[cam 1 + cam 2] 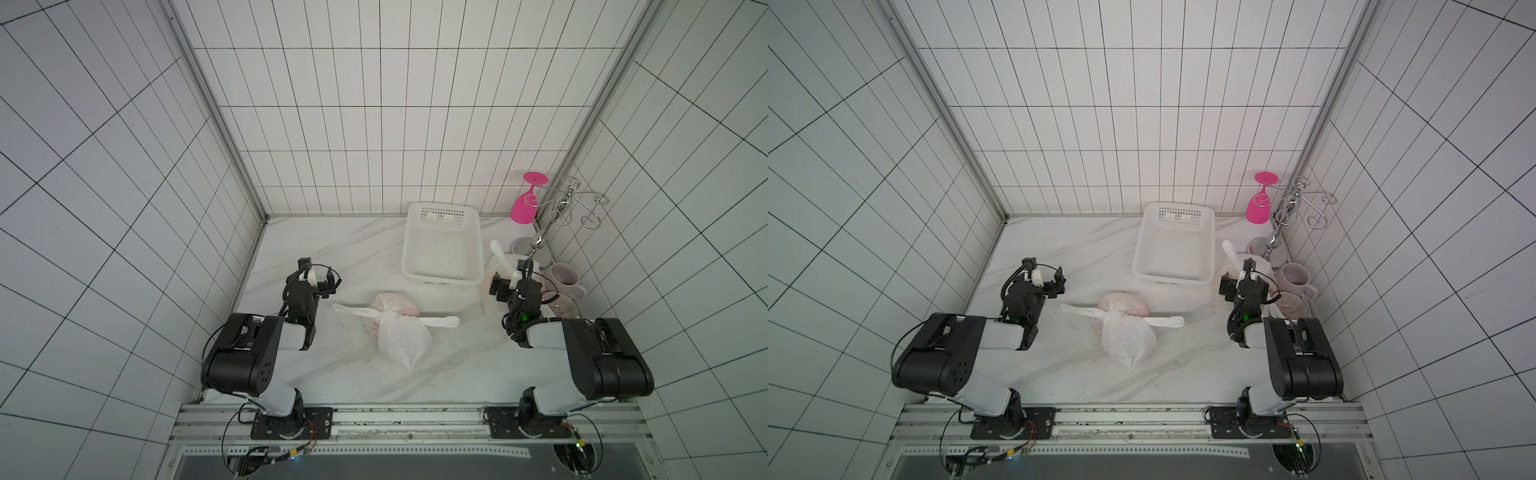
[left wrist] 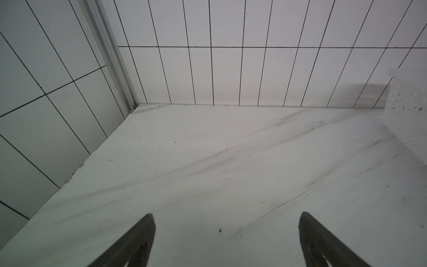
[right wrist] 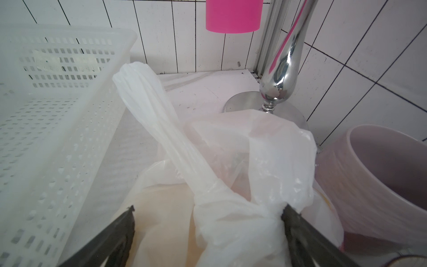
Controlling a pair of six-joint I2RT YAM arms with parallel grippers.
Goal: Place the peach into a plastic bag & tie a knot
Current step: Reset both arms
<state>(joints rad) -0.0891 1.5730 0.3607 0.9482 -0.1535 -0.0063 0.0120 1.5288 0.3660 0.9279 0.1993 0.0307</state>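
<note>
where two arms flank the table (image 1: 332,374): bag (image 1: 399,336), knotted, peach (image 1: 388,305) inside, lying mid-table, apart from both arms. left gripper (image 2: 226,215): jaws spread over bare marble. right gripper (image 3: 208,208): jaws spread above a second bag (image 3: 231,150), between basket (image 3: 46,115) and mug (image 3: 381,166).

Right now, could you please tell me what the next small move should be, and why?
Probably just lift the right gripper clear and rest. The plastic bag lies mid-table with its handles tied in a knot and a pinkish shape, likely the peach, inside. The left gripper is open and empty; the right one hangs open over a second bag beside the mug.
</note>
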